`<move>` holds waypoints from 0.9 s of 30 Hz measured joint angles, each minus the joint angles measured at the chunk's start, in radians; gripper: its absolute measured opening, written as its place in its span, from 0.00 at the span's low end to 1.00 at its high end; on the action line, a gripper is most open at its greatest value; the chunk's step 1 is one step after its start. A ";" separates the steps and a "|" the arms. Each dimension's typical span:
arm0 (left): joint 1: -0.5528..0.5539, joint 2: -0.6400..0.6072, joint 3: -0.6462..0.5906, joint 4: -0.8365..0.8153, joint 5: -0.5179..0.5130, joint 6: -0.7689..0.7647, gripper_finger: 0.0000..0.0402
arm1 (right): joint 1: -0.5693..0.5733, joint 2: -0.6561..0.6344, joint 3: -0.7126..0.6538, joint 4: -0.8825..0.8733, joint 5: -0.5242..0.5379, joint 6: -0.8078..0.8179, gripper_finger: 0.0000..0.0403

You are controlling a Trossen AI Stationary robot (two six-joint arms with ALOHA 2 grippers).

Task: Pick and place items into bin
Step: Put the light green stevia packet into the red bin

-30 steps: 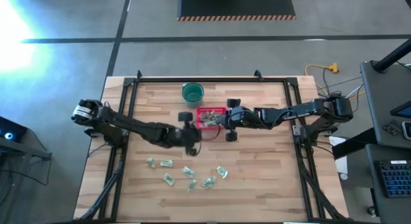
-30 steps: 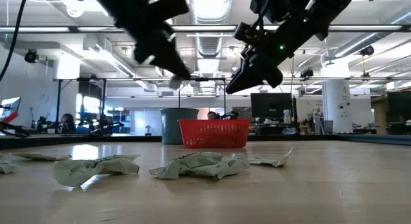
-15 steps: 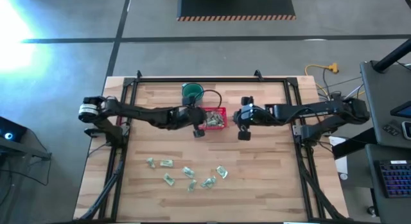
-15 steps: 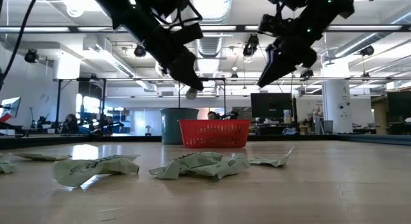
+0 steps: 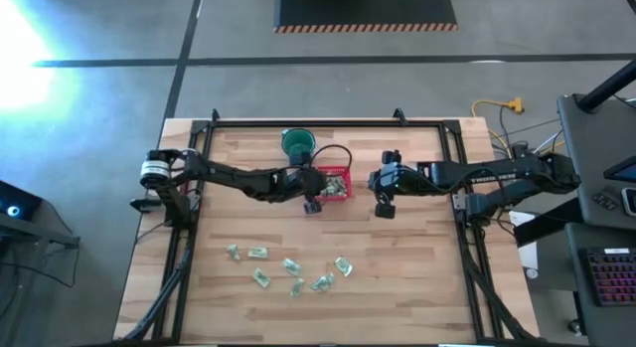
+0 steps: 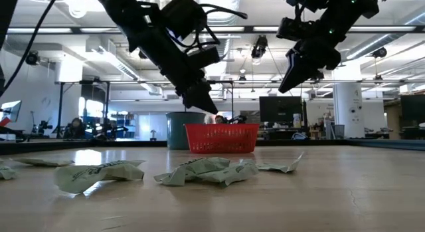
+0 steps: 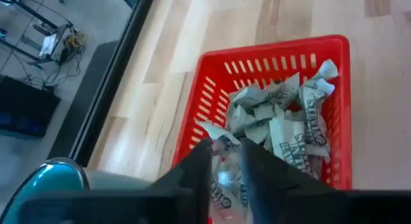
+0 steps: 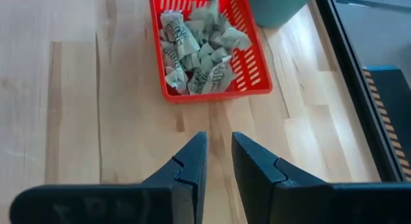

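Observation:
The red mesh basket (image 5: 331, 172) stands at the table's far middle and has a heap of pale green-and-white wrapped pieces (image 8: 199, 51) in it. Several more pieces (image 5: 293, 269) lie loose on the near part of the table (image 6: 206, 171). My left gripper (image 5: 311, 198) hangs over the basket's left side (image 7: 212, 63), just above its rim in the low view (image 6: 207, 107), opening to let go of one piece. My right gripper (image 5: 383, 198) hovers to the right of the basket, above bare wood (image 8: 219, 144), open by a narrow gap and holding nothing. My left gripper is letting go of one crinkled wrapped piece (image 7: 220, 140) between its two fingers (image 7: 196, 165). The fingers slant down from above and from the table's left. The piece is lifted clear and sticks out past the fingertips, above the heap in the basket.
A round dark green cup (image 5: 297, 143) stands right behind the basket's left far corner (image 7: 45, 185). A black frame rail runs along the table's edges (image 8: 350, 70). Bare wood lies between the basket and the loose pieces.
My left gripper has carried its piece from above the table's middle toward the far edge and to the right, then come down over the basket. My right gripper has drawn back from above the basket toward the table's right edge and risen a little.

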 joint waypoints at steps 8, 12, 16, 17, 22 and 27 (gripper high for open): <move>0.000 -0.023 0.023 0.000 -0.001 -0.043 0.37 | 0.000 0.013 -0.006 0.043 -0.014 0.011 0.15; -0.008 -0.072 0.026 -0.086 0.022 -0.146 0.41 | 0.000 0.024 -0.010 0.096 -0.106 0.018 0.15; -0.055 -0.123 0.013 -0.227 0.079 -0.228 0.41 | 0.000 0.063 -0.013 0.205 -0.283 0.002 0.17; -0.074 -0.138 0.006 -0.254 0.082 -0.240 0.41 | 0.001 0.080 -0.013 0.227 -0.330 -0.002 0.17; -0.191 -0.188 -0.042 -0.310 0.080 -0.267 0.41 | 0.008 0.180 -0.012 0.325 -0.543 0.000 0.19; -0.320 -0.234 -0.117 -0.312 0.079 -0.278 0.41 | 0.033 0.275 -0.005 0.358 -0.616 0.062 0.20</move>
